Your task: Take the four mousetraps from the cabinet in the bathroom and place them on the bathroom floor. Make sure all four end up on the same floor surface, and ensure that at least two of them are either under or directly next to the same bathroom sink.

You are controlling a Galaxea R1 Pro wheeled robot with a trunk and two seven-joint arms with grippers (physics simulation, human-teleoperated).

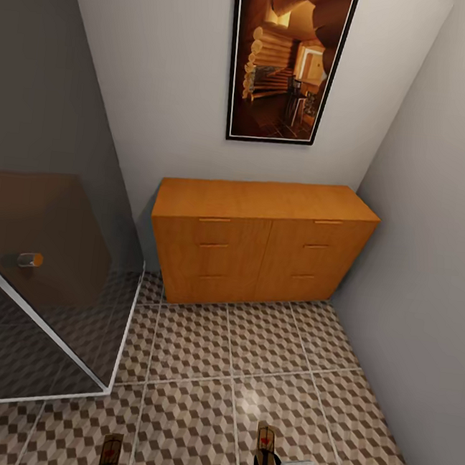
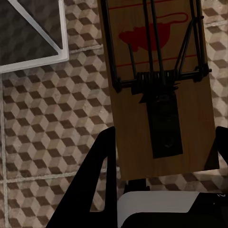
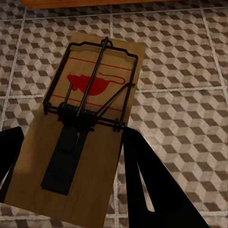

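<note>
Mousetraps clamped in left gripper [image 2: 161,190] and right gripper [image 3: 71,190], facing cabinet [image 1: 260,243]; needing turning toward sink, lowering onto bathroom floor [image 1: 195,373]

Legible text: I find none. Each brown wooden mousetrap board [image 2: 161,90] [image 3: 85,137] carries only a red rodent silhouette between red lines, without lettering I can read.

The cabinet [image 1: 260,243] looked like smooth orange-brown wood with a satin finish. The floor [image 1: 195,373] was tile, faintly glossy, with pale grout. Each mousetrap [image 3: 85,142] [image 2: 159,85] was a matt bare-wood board carrying dark metal wire and a red print. The shower screen [image 1: 45,291] was tinted glass.
</note>
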